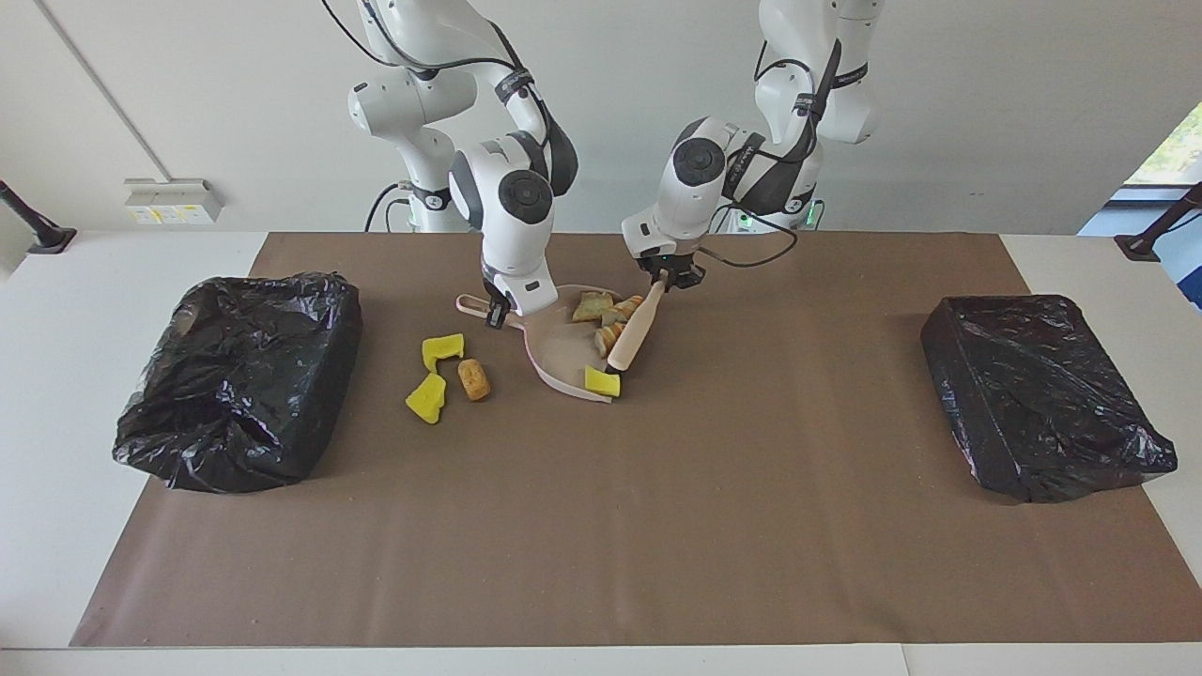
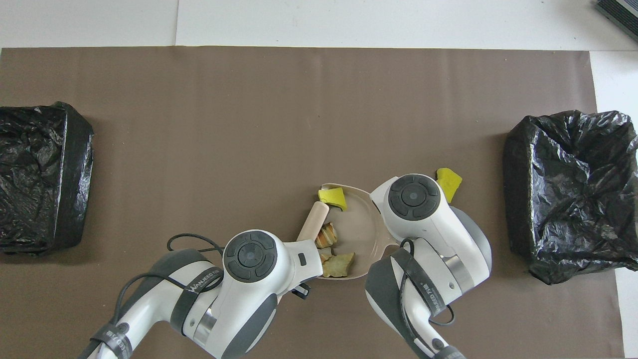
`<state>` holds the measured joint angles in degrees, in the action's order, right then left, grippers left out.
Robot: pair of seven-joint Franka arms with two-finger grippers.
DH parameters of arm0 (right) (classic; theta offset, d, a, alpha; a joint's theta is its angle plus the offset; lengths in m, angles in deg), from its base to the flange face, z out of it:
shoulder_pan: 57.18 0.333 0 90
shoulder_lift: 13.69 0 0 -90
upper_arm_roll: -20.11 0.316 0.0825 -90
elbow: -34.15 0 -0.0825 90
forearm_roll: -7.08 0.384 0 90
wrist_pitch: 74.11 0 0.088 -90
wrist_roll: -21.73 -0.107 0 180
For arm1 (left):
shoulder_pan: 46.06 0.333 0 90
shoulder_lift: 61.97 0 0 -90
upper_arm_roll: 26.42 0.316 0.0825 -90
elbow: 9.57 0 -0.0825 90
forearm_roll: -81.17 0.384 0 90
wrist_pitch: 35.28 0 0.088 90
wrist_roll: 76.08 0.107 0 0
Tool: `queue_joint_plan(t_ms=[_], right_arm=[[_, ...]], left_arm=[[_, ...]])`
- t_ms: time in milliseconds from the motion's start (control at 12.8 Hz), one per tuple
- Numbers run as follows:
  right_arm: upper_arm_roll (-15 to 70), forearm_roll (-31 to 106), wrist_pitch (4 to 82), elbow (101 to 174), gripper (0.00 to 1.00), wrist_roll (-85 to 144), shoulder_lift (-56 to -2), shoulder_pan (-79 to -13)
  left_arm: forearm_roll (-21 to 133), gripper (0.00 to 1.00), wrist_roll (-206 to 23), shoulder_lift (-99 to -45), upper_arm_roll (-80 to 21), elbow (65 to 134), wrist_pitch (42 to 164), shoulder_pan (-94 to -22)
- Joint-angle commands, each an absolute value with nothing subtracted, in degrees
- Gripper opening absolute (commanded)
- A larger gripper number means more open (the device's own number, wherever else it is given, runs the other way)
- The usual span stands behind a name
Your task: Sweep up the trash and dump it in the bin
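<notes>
Black bins (image 1: 239,376) (image 1: 1042,394) flank dustpan (image 1: 563,352).

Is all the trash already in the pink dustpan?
No: two yellow sponge bits and a brown lump lie on the mat beside the dustpan, toward the right arm's end.

From overhead, the right arm's wrist hides the dustpan handle (image 1: 472,305) (and two scraps).

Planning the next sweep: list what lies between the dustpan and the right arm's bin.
Two yellow sponge bits and a brown lump, seen in the facing view.
</notes>
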<state>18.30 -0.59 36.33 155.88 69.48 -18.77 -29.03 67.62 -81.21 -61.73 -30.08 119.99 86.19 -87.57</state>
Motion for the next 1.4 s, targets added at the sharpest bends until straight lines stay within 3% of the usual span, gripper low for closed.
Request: queue_joint_plan(t_ms=[0,779,1091,1325], right_arm=[[18.6,-1.3,36.9,156.5,0.00,68.1,-17.6,-29.6],[18.4,-1.4,35.5,153.9,0.00,69.5,-18.2,-30.0],[18.4,-1.4,33.1,151.2,0.00,78.2,-17.1,-36.4],[18.4,-1.4,32.6,149.4,0.00,85.2,-17.0,-41.3]], left_arm=[[65.0,0.00,-85.6,-59.5,-29.3,121.4,86.5,-92.3],[65.0,0.00,-104.7,-60.8,-28.8,111.8,84.0,-91.2],[65.0,0.00,-109.4,-61.0,-28.7,111.0,86.0,-90.6],[65.9,0.00,-111.8,-61.4,-28.7,111.4,86.0,-85.6]])
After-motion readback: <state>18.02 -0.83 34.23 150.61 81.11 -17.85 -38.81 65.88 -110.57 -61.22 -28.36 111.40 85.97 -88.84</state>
